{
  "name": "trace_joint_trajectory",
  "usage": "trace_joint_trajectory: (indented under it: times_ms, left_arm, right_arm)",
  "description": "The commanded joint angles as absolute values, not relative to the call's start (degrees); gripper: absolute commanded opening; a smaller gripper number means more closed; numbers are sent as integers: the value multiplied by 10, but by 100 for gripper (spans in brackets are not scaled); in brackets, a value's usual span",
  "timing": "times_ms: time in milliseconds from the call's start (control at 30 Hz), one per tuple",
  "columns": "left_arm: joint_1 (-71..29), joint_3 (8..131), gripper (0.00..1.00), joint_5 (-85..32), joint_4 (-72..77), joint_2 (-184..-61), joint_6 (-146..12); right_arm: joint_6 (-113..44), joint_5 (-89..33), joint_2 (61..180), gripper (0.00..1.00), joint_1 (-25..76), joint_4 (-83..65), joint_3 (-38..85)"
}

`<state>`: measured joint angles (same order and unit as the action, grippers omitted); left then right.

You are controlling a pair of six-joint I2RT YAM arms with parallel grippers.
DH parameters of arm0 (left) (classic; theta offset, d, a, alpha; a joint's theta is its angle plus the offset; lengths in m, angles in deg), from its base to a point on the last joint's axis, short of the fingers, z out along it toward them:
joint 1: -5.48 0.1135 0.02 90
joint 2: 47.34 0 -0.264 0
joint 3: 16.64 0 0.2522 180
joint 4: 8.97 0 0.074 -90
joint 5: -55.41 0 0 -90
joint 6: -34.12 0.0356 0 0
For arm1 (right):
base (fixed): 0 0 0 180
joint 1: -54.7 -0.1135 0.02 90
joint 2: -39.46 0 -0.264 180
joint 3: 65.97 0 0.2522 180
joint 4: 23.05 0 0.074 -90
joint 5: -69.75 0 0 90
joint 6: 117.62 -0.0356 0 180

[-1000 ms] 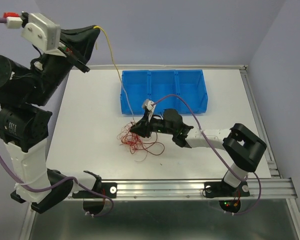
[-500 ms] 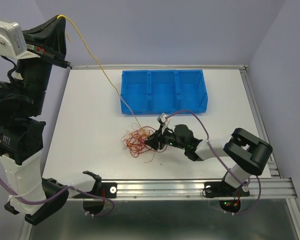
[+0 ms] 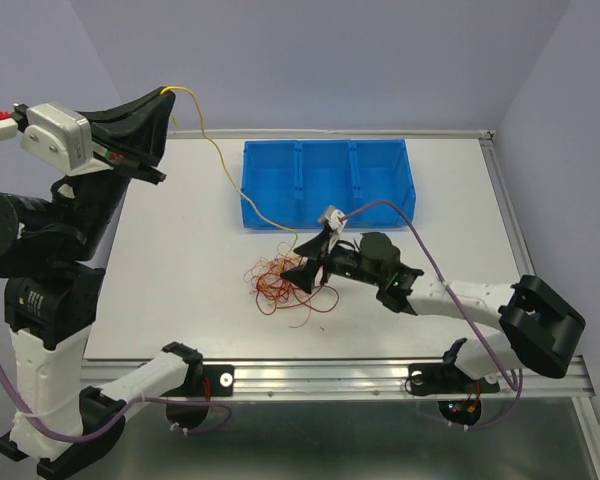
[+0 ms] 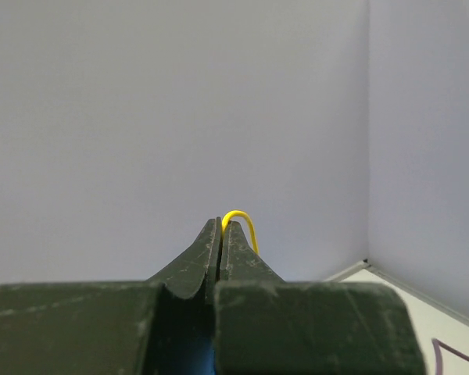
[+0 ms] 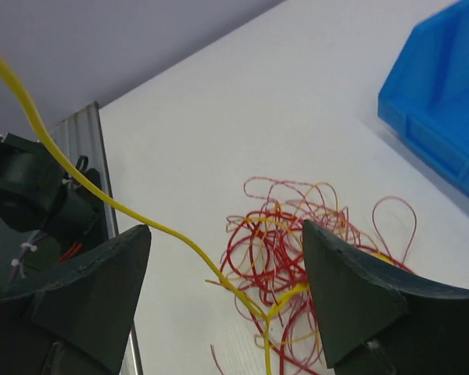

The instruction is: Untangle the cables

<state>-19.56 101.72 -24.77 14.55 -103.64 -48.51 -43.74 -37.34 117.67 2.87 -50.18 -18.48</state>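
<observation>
Cables (image 5: 270, 250) between spread right gripper (image 5: 225, 228)

The left arm (image 3: 45, 290) stands tall along the left edge of the top view, its wrist bent over so the left gripper (image 3: 166, 95) points right in the upper left, raised high. Its jaws are pressed together, pinching a yellow cable (image 4: 237, 212) at the tips. The right arm (image 3: 460, 295) reaches low from the lower right toward the centre. The right gripper (image 3: 302, 258) points left, jaws spread wide.
</observation>
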Motion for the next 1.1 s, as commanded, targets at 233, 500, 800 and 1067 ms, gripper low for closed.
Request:
trace_joint_trajectory:
  times_ms: [233,500,800,1067]
  left_arm:
    - [-195,993,0,-196,116,-1032,-502]
    - [-196,971,0,-281,112,-1028,-460]
    - [-195,780,0,-284,66,-1019,-444]
    - [-183,571,0,-144,-26,-1034,-486]
  right_arm:
    - [-368,-474,1269,80,15,-419,24]
    - [-385,-450,1249,10,12,-417,15]
    - [-429,-400,1172,0,10,-315,68]
    - [-409,-333,1158,0,10,-237,203]
